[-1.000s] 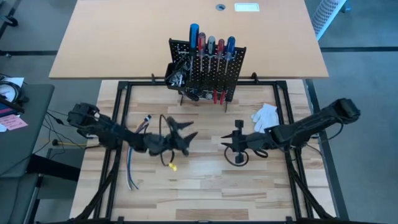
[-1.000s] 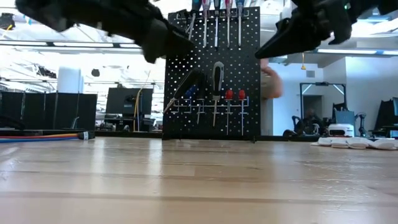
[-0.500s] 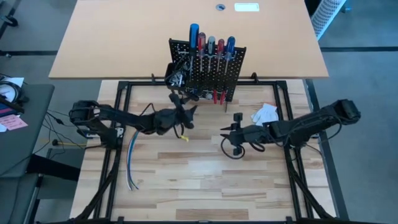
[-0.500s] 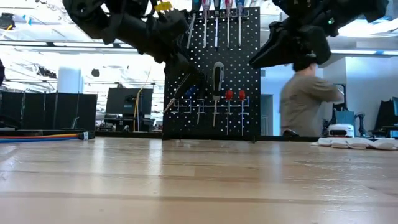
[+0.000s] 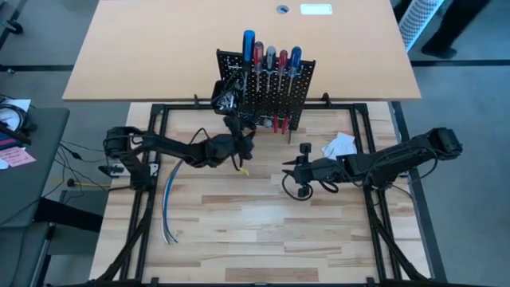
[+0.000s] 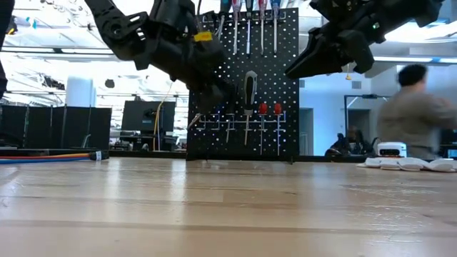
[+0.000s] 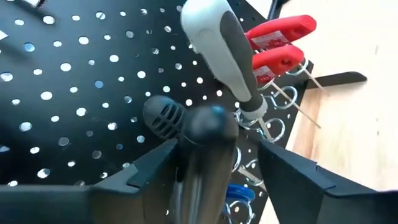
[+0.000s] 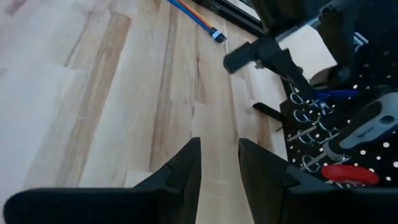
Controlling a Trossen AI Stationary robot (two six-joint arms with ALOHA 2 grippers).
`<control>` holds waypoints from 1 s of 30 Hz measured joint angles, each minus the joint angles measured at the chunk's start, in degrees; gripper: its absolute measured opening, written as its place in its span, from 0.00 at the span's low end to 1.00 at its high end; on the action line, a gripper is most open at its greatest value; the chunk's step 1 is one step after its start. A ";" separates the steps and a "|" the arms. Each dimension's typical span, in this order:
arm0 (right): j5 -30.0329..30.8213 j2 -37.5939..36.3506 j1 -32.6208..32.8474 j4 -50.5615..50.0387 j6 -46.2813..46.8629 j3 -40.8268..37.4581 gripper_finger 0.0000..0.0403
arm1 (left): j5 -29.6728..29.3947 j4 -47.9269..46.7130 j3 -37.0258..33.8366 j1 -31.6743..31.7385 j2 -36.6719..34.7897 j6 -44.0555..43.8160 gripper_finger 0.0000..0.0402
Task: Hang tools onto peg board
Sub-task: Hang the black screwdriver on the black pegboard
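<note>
At the peg board (image 5: 275,94) — left end effector (image 7: 205,149) reaches around a dark-handled tool (image 7: 199,162) hung on its face, not yet gripped; screwdrivers (image 5: 271,60) already racked. Right end effector (image 5: 301,171) nearby, narrowly parted, empty.

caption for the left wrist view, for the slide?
Left gripper reaches, still open, around a black-handled tool on the peg board, beside a hung grey-handled screwdriver and two red handles.
</note>
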 joint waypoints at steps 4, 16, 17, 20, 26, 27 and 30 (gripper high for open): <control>0.00 0.00 0.95 0.01 0.12 0.00 0.28 | -0.79 -0.12 0.78 0.00 0.44 -0.44 0.46; -0.02 0.00 2.21 -0.13 1.28 0.00 0.28 | -4.95 7.35 0.89 -3.19 0.37 0.26 0.27; -0.02 0.00 2.21 -0.05 1.50 0.00 0.28 | -5.34 8.79 0.89 -3.59 0.36 -0.20 0.27; -0.02 0.00 2.21 -0.09 1.67 0.00 0.28 | -7.66 13.44 0.89 -4.53 -0.14 -3.52 0.29; -0.02 0.00 2.34 -0.09 1.82 0.00 0.28 | -8.20 13.98 0.89 -4.75 -3.09 -11.68 0.28; -0.02 0.00 2.32 -0.06 2.05 0.00 0.28 | -8.25 13.88 0.89 -4.72 -3.46 -12.74 0.28; -0.02 0.00 2.32 -0.09 2.12 0.00 0.28 | -8.16 13.81 0.89 -4.07 -4.36 -16.45 0.28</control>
